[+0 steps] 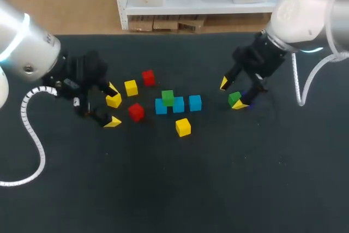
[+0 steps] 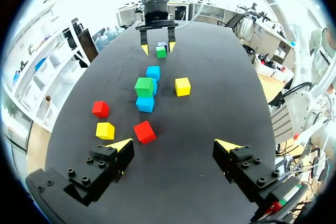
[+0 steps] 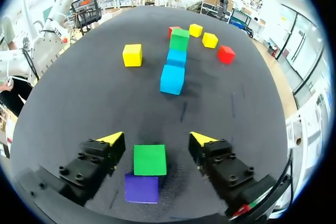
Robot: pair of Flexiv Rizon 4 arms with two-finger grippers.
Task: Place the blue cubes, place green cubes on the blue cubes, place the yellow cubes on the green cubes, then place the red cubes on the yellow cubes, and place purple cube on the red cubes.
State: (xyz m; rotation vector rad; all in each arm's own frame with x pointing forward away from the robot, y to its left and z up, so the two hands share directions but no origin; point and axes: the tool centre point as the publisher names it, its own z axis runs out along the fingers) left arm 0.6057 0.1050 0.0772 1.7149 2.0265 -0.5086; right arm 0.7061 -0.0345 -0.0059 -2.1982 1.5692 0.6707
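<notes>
Head view, 9 o'clock first: what has the left gripper (image 2: 174, 145) got? (Desk)

Nothing. Its fingers stand spread above the table (image 1: 163, 189), with one yellow cube (image 1: 114, 100) close by the finger at its 12 o'clock; whether they touch, I cannot tell. Toward 3 o'clock lie a second yellow cube (image 1: 131, 87) and two red cubes (image 1: 136, 111). At the table's centre three blue cubes (image 1: 178, 105) form a row, with a green cube (image 1: 168, 97) on top toward the row's 9 o'clock end. A third yellow cube (image 1: 183, 127) lies at the row's 6 o'clock. (Photographer)

And at 3 o'clock? (Desk)

The right gripper (image 1: 232, 94) is low over the table, fingers spread, with a second green cube (image 3: 149, 159) between them. The right wrist view shows a gap on either side of it, so nothing is pinched. The purple cube (image 3: 141, 188) sits just beside that green one, further in under the gripper. (Photographer)

Which step is this? (Desk)

The green layer, by my reading: the blues are laid, one green is up, and this one is next. The move calls for pressing the fingers onto the second green cube without catching the purple one. Then lift it, carry it toward 9 o'clock and set it squarely on the blue row beside the first green, without nudging the row. Yellow, red and purple wait their turn. (Photographer)
</notes>
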